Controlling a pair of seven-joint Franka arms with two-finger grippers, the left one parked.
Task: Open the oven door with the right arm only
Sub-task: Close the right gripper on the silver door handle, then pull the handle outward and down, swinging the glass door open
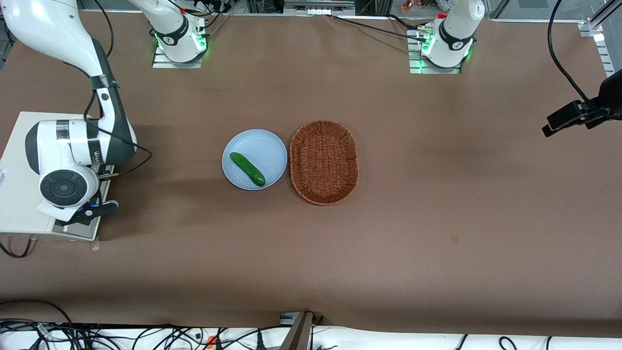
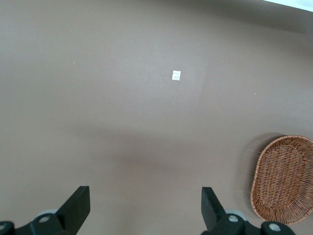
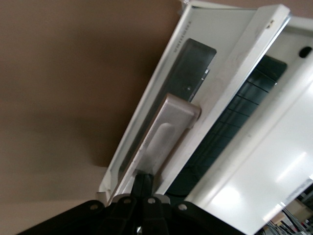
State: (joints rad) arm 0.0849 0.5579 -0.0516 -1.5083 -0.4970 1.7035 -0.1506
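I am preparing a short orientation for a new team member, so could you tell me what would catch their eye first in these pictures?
First is the right arm, bent low over the oven at the working arm's end of the table, its gripper at the silver handle of the oven door, which stands partly ajar. Next, mid-table, a green cucumber lies on a pale blue plate beside an empty wicker basket.

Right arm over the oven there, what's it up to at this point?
The right arm is bent over the oven at the working arm's end of the table, its claw at the silver handle of the oven door. The door is partly open, with the dark interior showing in the gap. Mid-table, a cucumber lies on a blue plate beside an empty wicker basket, both untouched.
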